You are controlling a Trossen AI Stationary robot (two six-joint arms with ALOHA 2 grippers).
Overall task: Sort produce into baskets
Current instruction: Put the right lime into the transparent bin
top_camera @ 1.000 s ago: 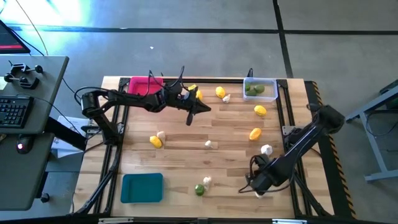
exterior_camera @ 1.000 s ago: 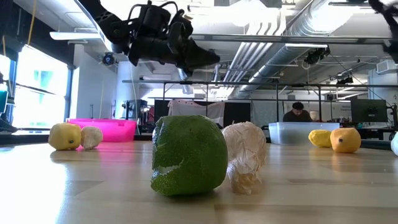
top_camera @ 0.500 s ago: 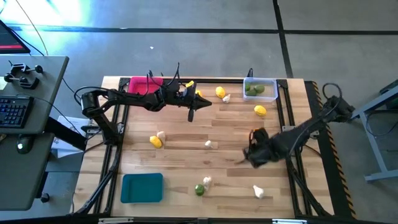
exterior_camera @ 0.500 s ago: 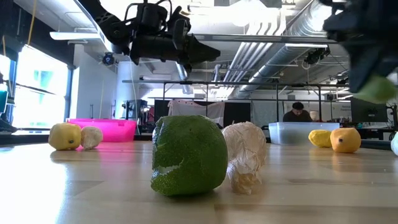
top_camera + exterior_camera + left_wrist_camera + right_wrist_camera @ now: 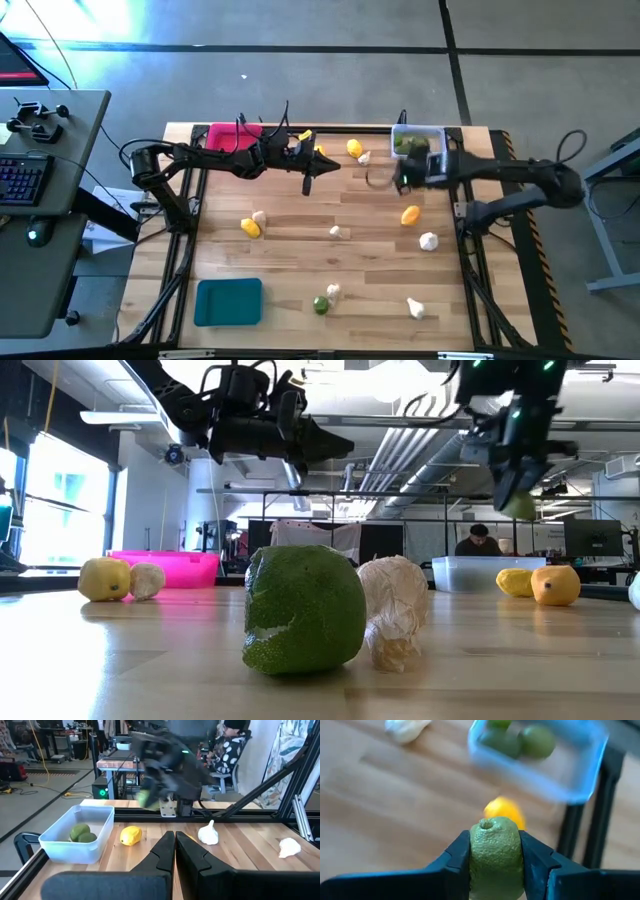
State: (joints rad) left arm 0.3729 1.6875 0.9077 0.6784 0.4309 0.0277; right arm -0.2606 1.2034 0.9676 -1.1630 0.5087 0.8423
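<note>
My right gripper hangs above the table at the far right, shut on a green lime. It is just short of the clear basket, which holds other limes. A lemon lies on the table under the held lime. My left gripper hovers shut and level over the far middle, holding nothing. The pink basket stands at the far left and the teal basket at the near left. Lemons, garlic bulbs and one lime lie scattered on the wood. My right gripper pinches the lime by its two opposite sides between its two fingers. The lime's stem end points away from the wrist. The fingers slant down from above. The lime hangs lifted clear of the table.
A dark frame rail runs along the table's right side beside the clear basket. A lime and a garlic bulb sit close to the near edge. A person sits in the room beyond the table.
My right gripper has swung from the near right corner toward the far edge and risen, turning as it went. It carried the lime clear of the table to a spot beside the clear basket.
</note>
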